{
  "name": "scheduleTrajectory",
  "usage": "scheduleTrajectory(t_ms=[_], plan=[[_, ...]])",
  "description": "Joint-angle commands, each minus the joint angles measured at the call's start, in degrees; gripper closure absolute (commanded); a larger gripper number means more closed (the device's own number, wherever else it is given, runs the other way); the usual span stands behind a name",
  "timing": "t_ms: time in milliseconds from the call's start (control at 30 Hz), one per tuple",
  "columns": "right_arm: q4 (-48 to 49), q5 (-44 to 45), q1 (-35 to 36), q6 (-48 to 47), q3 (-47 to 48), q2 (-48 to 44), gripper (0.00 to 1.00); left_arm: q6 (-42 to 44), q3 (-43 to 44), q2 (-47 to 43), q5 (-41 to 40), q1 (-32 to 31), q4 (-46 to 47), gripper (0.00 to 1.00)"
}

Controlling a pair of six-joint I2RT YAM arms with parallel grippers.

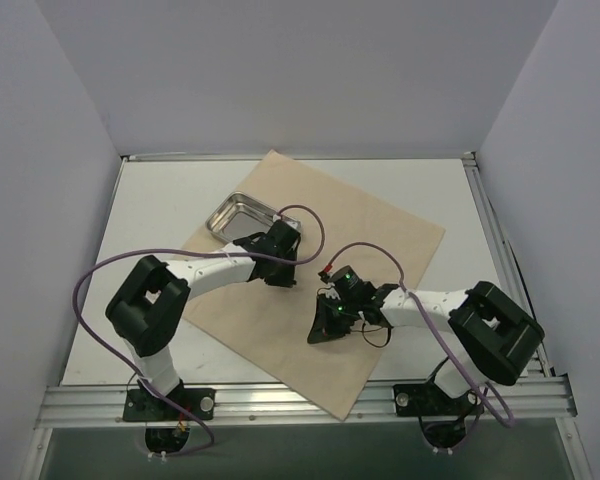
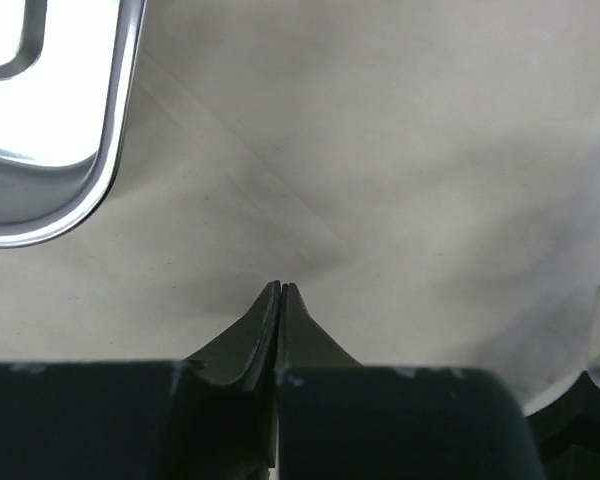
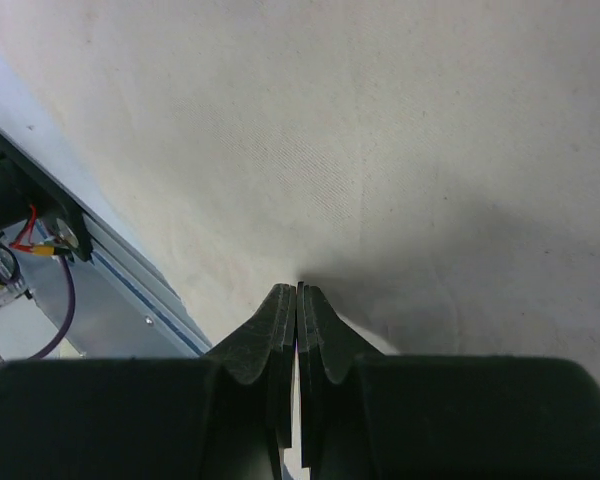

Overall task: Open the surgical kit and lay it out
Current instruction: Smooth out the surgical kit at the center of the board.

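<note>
The surgical kit's beige wrap sheet (image 1: 370, 235) lies spread flat as a large tilted square on the white table. Its shiny steel tray (image 1: 237, 216) sits on the sheet's far left edge, and its rim (image 2: 110, 150) shows at the upper left of the left wrist view. My left gripper (image 1: 280, 268) is shut and empty, just right of the tray and low over the sheet (image 2: 380, 150). Lower down, my right gripper (image 1: 316, 337) is shut and empty over the sheet's near part (image 3: 380, 120). Both sets of jaws (image 2: 282, 286) (image 3: 297, 288) are pressed together.
The sheet's near corner overhangs the metal rail (image 1: 280, 402) at the table's front edge, and that rail (image 3: 110, 290) shows left of my right gripper. Purple cables (image 1: 310, 225) loop over both arms. White walls enclose the table.
</note>
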Motion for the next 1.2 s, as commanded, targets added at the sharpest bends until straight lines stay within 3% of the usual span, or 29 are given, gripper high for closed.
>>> scheduleTrajectory(t_ms=[0,167,333,433,567,867,967,1167], plan=[[3.5,-0.3,1.9,1.4,-3.9,0.7,1.0,-0.7,-1.4,2.2,-1.0,0.5,2.0,0.98],[-0.5,2.4,3.4,2.5,-11.6,-4.1,1.0,-0.2,-4.2,3.7,-1.1,2.4,3.8,0.98],[-9.4,5.4,4.3,5.2,-16.8,-16.1,1.0,0.6,-5.5,3.7,-1.1,4.3,4.1,0.98],[-17.7,6.6,4.1,4.7,-15.8,-22.5,1.0,0.9,-5.9,1.3,-0.9,4.1,3.7,0.98],[-21.5,6.8,2.1,2.4,-8.2,-24.0,1.0,0.6,-5.8,-4.6,0.1,3.7,1.0,0.98],[-14.0,4.4,-6.4,-9.8,13.5,-4.6,1.0,-0.9,-5.5,-17.7,-2.4,5.3,-8.2,0.98],[-8.3,0.9,-7.9,-10.2,20.0,2.3,1.0,-0.3,-6.6,-19.7,-3.5,9.9,-9.8,0.98],[2.7,-8.9,-8.4,-8.7,29.9,16.7,1.0,0.7,-11.4,-20.1,12.5,28.0,-4.1,0.98]])
